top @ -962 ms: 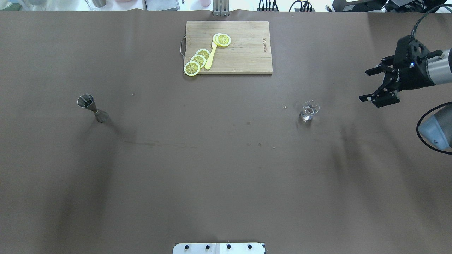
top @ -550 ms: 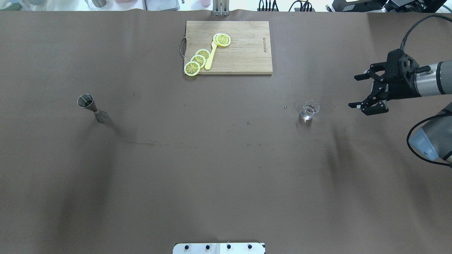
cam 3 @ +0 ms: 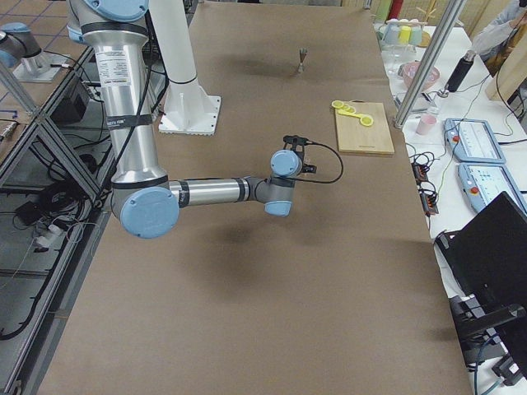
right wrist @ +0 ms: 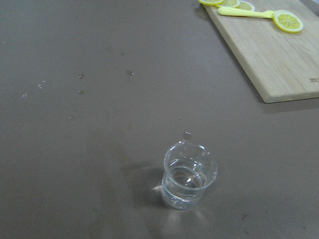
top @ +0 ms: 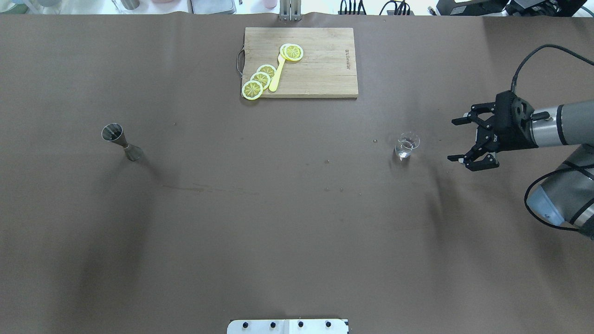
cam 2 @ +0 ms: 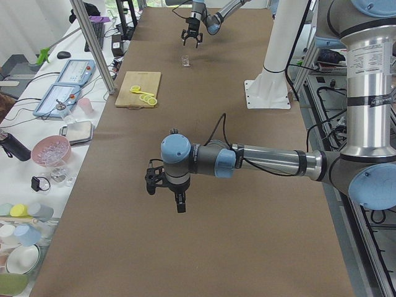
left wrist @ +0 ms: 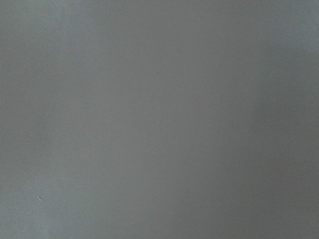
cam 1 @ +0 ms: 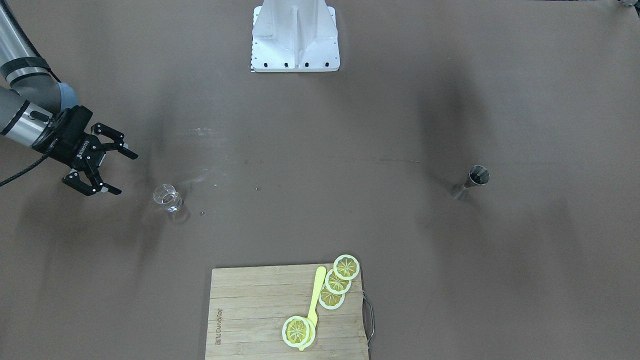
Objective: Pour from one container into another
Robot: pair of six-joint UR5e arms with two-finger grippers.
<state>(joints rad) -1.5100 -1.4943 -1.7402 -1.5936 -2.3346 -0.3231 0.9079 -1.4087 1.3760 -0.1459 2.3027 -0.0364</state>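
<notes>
The clear glass cup [top: 406, 146] stands upright on the brown table, right of centre, with a little clear liquid in it. It also shows in the front view [cam 1: 167, 198] and low in the right wrist view [right wrist: 189, 175]. My right gripper [top: 455, 140] hangs open just to the cup's right, jaws wide and pointing at it, apart from it [cam 1: 125, 174]. The steel jigger [top: 121, 142] stands upright far to the left [cam 1: 471, 182]. My left gripper [cam 2: 166, 195] shows only in the exterior left view, and it is open. The left wrist view is blank grey.
A wooden cutting board [top: 320, 69] with several lemon slices [top: 260, 79] and a yellow knife [top: 277, 74] lies at the table's far middle. The robot's white base [cam 1: 295, 35] sits at the near middle edge. Small droplets dot the table by the cup.
My right gripper has moved left and nearer, down to the cup's level, and stays open. Cup and jigger have not moved.
</notes>
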